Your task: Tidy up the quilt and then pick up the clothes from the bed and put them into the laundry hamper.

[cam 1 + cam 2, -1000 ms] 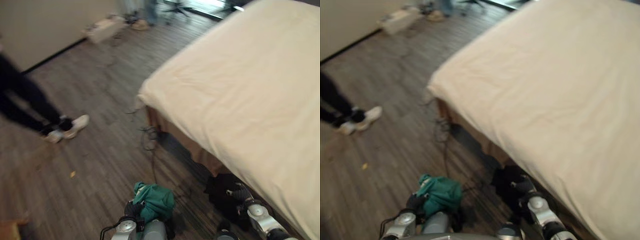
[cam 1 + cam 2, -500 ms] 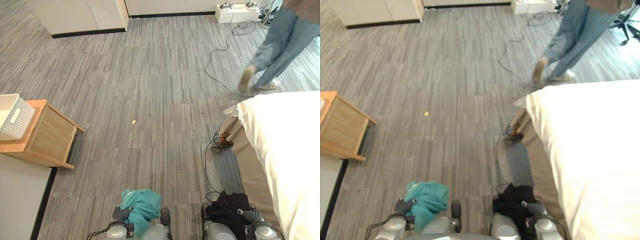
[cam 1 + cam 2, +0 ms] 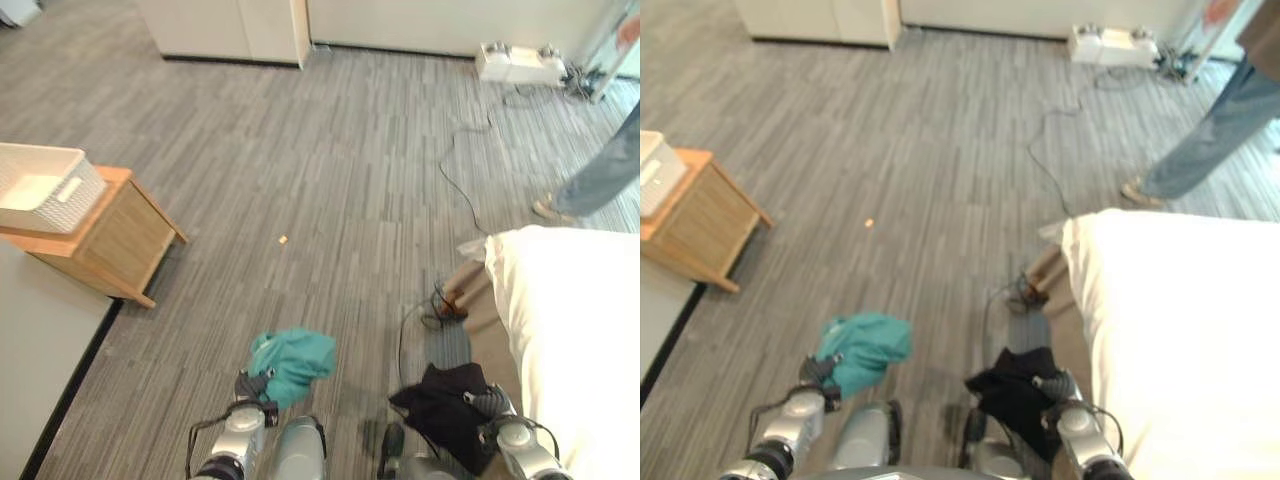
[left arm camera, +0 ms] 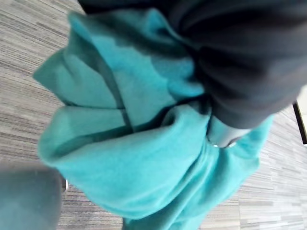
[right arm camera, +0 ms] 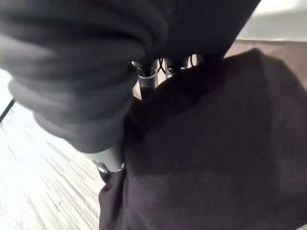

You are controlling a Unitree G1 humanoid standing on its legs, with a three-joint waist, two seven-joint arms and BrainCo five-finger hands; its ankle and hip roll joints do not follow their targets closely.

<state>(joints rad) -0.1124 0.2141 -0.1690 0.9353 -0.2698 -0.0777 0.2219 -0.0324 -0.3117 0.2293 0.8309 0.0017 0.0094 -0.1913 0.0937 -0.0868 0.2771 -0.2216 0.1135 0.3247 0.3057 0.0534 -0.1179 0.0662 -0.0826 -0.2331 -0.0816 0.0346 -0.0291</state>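
Left robot hand (image 3: 252,388): clamped on teal garment (image 3: 291,363), fingers mostly buried.
Right robot hand (image 3: 487,403): clutches black garment (image 3: 445,408); fingers largely hidden.

No legible text, labels, numbers or signs anywhere. Nothing readable on the floor, furniture or fabrics.
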